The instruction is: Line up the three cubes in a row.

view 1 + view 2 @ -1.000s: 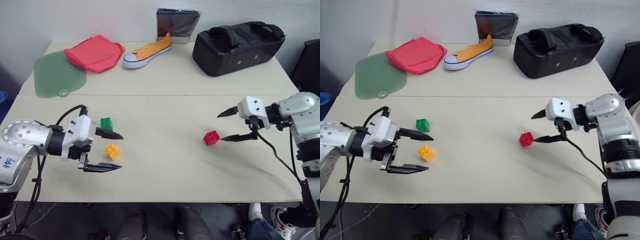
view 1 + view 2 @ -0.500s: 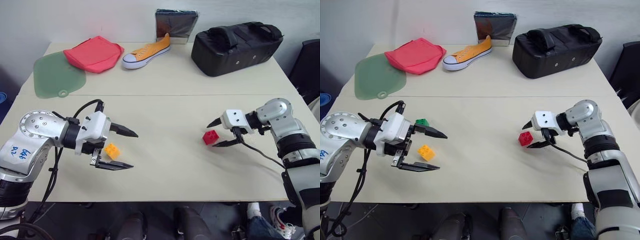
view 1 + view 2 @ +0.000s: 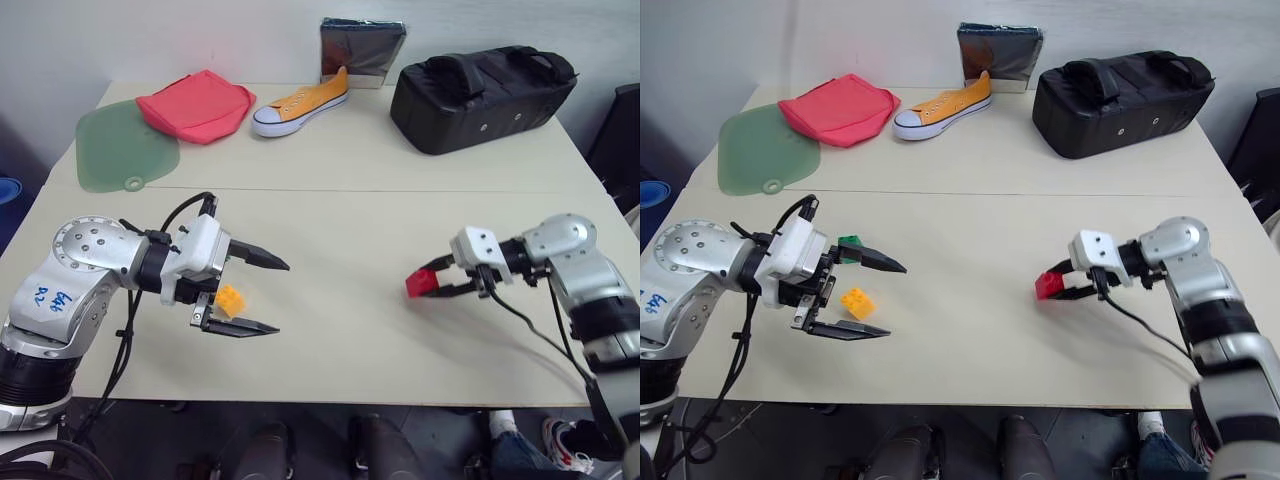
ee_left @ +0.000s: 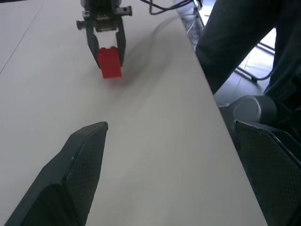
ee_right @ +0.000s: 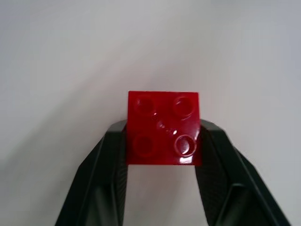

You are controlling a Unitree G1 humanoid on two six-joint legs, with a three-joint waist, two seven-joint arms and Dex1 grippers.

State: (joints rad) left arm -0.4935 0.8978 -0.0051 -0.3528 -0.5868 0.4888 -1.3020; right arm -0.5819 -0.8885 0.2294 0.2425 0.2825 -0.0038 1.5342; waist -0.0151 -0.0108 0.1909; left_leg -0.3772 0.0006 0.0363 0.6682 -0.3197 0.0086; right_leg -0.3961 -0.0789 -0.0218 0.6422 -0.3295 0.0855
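The right gripper [image 3: 1058,286] is clamped on the small red studded plastic cube [image 3: 1048,285], which lies well to the right of the yellow-orange studded cube [image 3: 857,302]; the green cube [image 3: 849,241] sits just behind that landmark, beside the wide-open left gripper [image 3: 878,297]

Cubes are red [image 5: 162,128], yellow-orange [image 3: 858,302] and green [image 3: 850,241]. The shoe [image 3: 301,101] is orange with a white sole, bag [image 3: 482,83] black.
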